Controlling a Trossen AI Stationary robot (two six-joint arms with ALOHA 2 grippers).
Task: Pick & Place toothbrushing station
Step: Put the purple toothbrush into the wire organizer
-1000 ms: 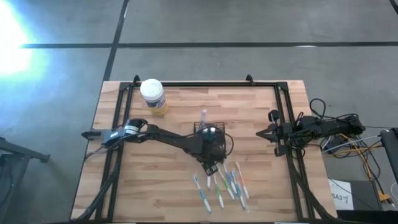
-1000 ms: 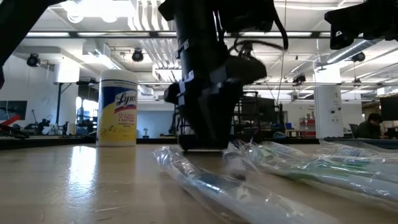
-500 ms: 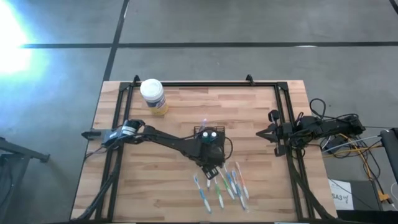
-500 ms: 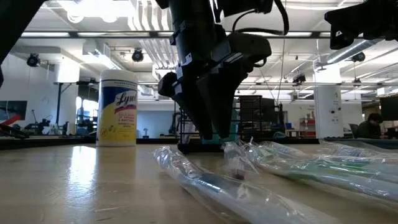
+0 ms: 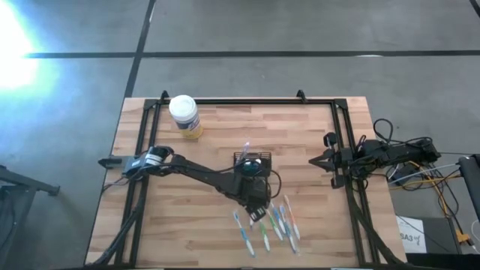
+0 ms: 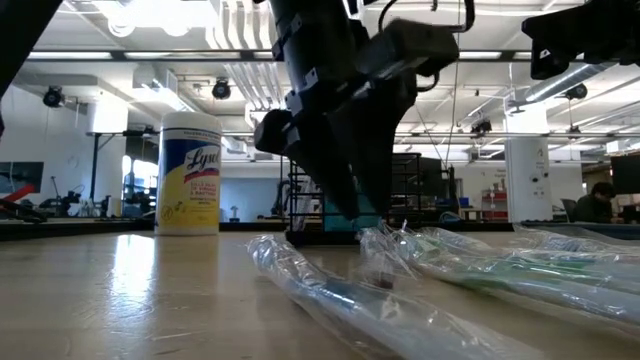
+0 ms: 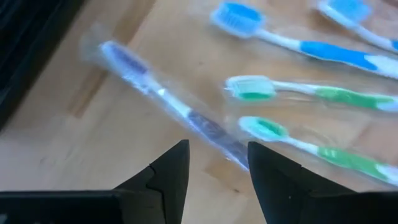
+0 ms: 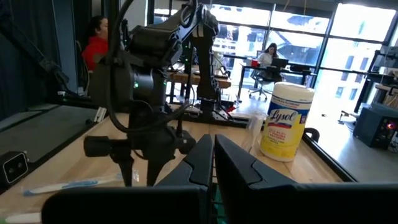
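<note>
the left tool (image 7: 214,163) hung low over the wooden slatted surface (image 5: 315,135), its two dark fingers (image 7: 171,171) parted with nothing between them, poised above a clear-wrapped purple-handled toothbrush (image 7: 163,98) at the near edge of a scatter of blue and green plastic toothbrushes (image 5: 268,221). just behind the left wrist, toward the middle of the surface, stood the small black slotted box-shaped toothbrushing station (image 5: 250,159), with one toothbrush upright in it; in the low view it showed as a dark open frame (image 6: 305,205) behind the arm.

the station looked light and rigid, a thin open cage, so it would likely tip or slide if nudged sideways; a hold across one short wall or over the rim seemed safest. the wrapped brushes looked light and stiff, but their film was probably slippery, so a pinch across the middle of the handle would suit better than the head end.

the right tool (image 8: 213,158) waited at the right edge of the surface, fingers closed and empty. a round white-lidded yellow wipes jar (image 5: 184,116) stood well apart at the far left corner.
</note>
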